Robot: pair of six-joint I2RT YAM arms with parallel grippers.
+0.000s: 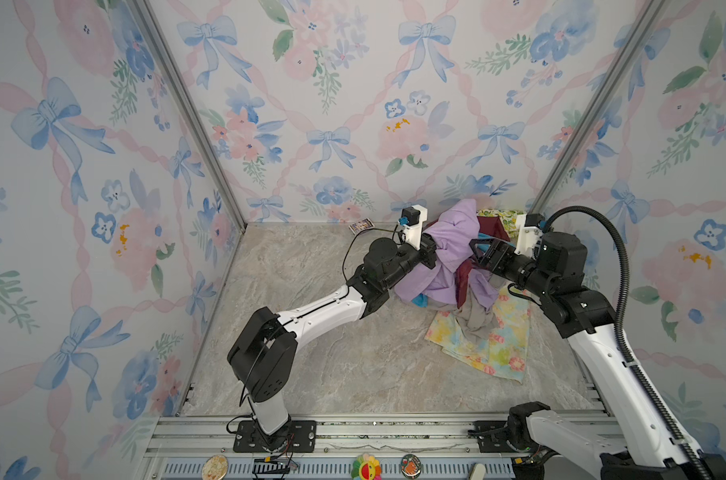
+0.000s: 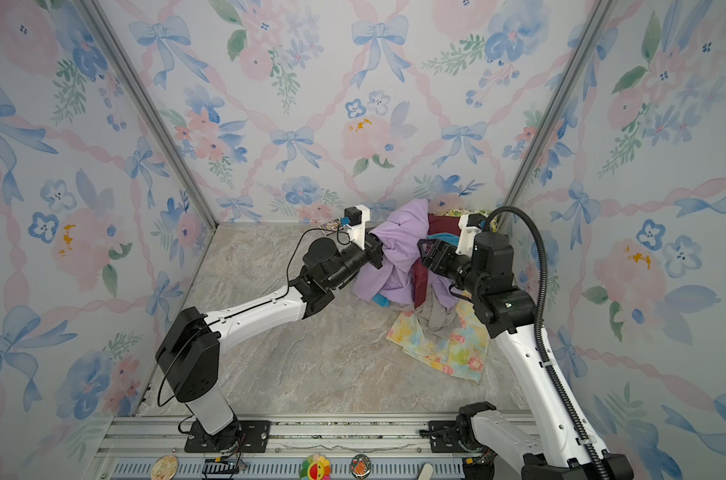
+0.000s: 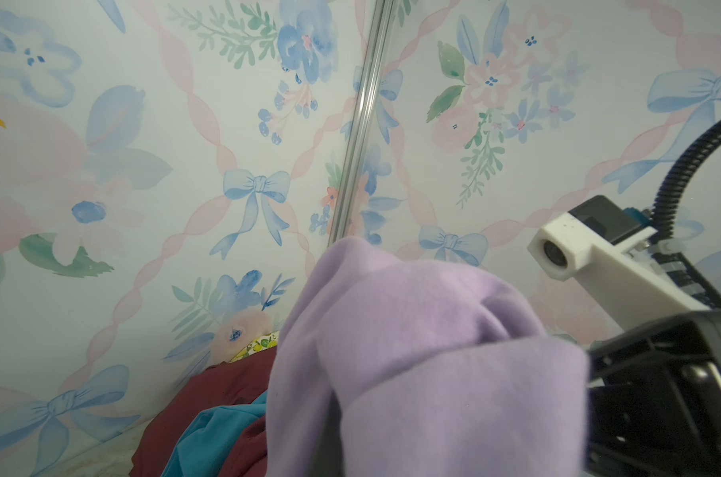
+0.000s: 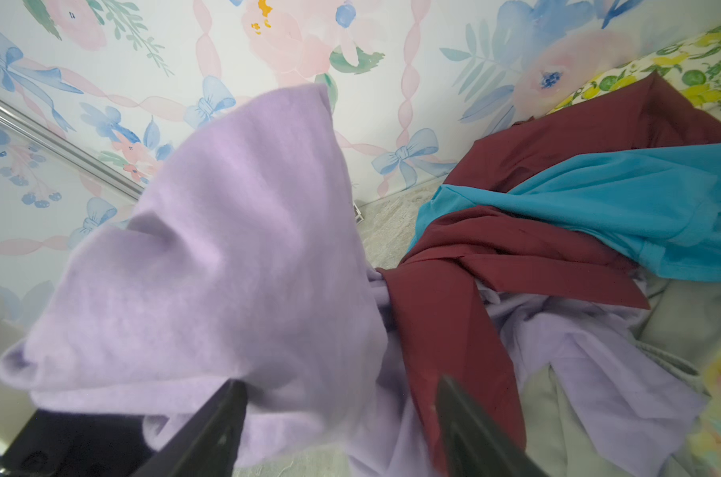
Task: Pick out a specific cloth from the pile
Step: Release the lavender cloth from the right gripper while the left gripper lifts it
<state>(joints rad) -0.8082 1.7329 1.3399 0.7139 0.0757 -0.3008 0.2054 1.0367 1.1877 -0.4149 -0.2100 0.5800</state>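
Grips the cloth (image 1: 453,245) in the left gripper (image 1: 432,249), fingers closed tight and buried in its folds: lilac, thin, softly napped, bunched into a rounded peak above the pile (image 1: 477,316), tail trailing down under a maroon strip (image 4: 454,330). Spreads the right gripper (image 4: 342,404) wide just beside, on nothing. Below: smooth turquoise (image 4: 619,206), limp grey (image 1: 475,318), flat pastel floral (image 1: 502,345), lemon print (image 4: 701,74). All at the far right of a marble-look table (image 1: 332,353), against bow-and-flower wallpaper (image 1: 332,83).
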